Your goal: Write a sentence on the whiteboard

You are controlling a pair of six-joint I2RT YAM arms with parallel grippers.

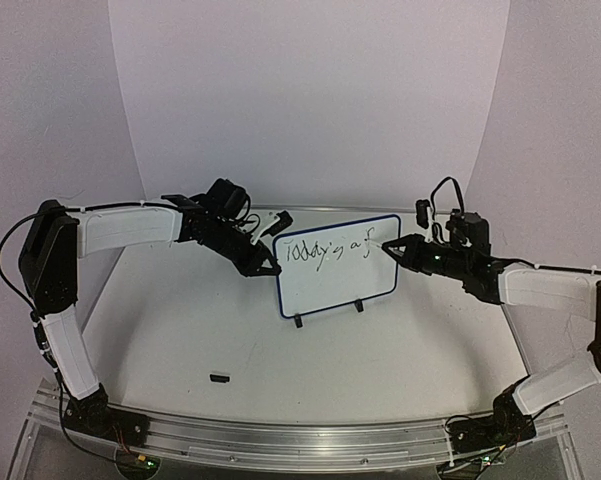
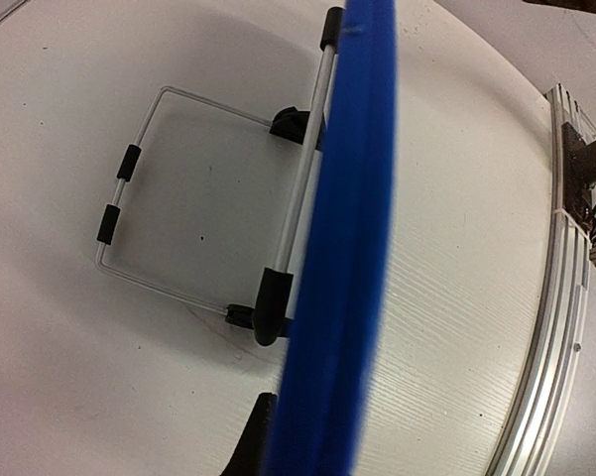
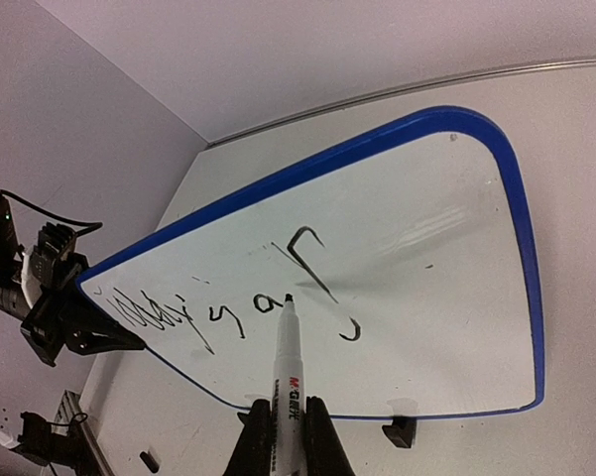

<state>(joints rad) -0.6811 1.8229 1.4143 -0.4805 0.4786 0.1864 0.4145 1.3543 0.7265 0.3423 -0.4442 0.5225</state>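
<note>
The whiteboard (image 1: 337,265) stands at frame centre, its left rim clamped by the left gripper (image 1: 268,264). The marker (image 3: 286,352) is pinched in the right gripper (image 3: 284,441). The unfinished sentence (image 1: 325,250), upper left on the board, is best extended with light, steady pressure.

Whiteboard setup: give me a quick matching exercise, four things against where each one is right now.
Things:
1. marker
2. left tool
3. stand
4. black piece

Places:
A. lying alone on the table, near side
B. clamped on the whiteboard at its left edge
C. behind the whiteboard
D. in the right tool, tip at the writing

Pairs: 1-D, 2-B, 3-C, 4-A.
</note>
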